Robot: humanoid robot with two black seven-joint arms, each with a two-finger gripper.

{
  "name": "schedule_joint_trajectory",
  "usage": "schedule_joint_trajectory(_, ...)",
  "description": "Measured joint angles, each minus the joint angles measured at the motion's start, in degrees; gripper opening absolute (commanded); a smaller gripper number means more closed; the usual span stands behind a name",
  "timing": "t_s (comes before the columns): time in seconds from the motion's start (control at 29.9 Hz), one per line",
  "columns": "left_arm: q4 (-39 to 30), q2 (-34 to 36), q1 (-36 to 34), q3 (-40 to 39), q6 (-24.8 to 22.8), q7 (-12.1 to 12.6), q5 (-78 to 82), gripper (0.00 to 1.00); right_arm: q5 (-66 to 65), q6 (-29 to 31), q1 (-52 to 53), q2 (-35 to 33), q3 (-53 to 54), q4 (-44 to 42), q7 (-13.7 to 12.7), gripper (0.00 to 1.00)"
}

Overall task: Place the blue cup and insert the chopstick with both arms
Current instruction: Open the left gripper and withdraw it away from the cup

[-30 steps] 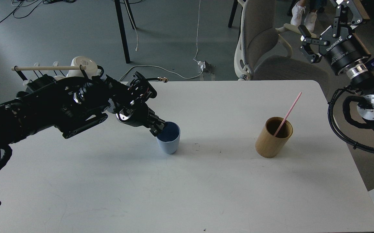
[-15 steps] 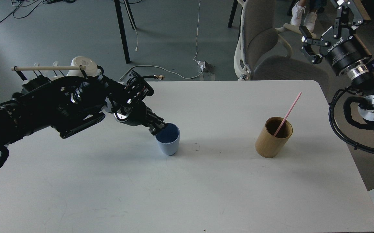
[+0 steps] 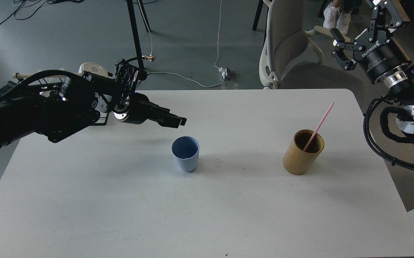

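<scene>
Reaching in from the left, the left gripper [image 3: 177, 121] hangs above the white table [image 3: 207, 215], and its dark fingers look close together, but I cannot tell for sure if they are shut. They hold nothing. The blue cup [image 3: 185, 153] stands upright on the table, just below and a little to the right of those fingers, not touching them. Its mouth faces up and it looks empty. Farther right stands the tan bamboo holder [image 3: 302, 152], well apart from the cup. The pink chopstick [image 3: 319, 124] leans inside the holder, with its top end sticking out up and to the right. At the far right, off the table's edge and high up, the right gripper [image 3: 361, 27] has its fingers spread apart and holds nothing. It is far from the chopstick.
</scene>
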Motion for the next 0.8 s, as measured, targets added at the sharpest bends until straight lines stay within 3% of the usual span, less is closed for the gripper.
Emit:
schedule_joint_trajectory(0.2, -2.6, 6.8, 6.6, -14.8, -5.2, 0.0, -15.7, 0.88, -0.4, 0.3, 1.2, -3.2, -0.3, 0.1, 0.0, 0.99)
schedule_joint_trajectory(0.43, -2.8, 9.2, 16.5, -37.4, -5.8, 0.0, -30.6, 0.88, -5.0, -3.0, 1.8, -9.9, -0.7, 0.1, 0.0, 0.99)
schedule_joint_trajectory(0.57, -2.7, 9.3, 20.5, -46.4, -5.8, 0.0, -38.7, 0.88, -12.4, -12.0, 1.3, -14.0, -0.8, 0.5, 0.0, 0.99)
schedule_joint_trajectory(0.8, -2.1, 9.5, 22.8, -49.3, -5.8, 0.0, -49.8, 0.89, -37.9, -35.1, -5.5, -19.9, -1.0, 5.5, 0.0, 0.99)
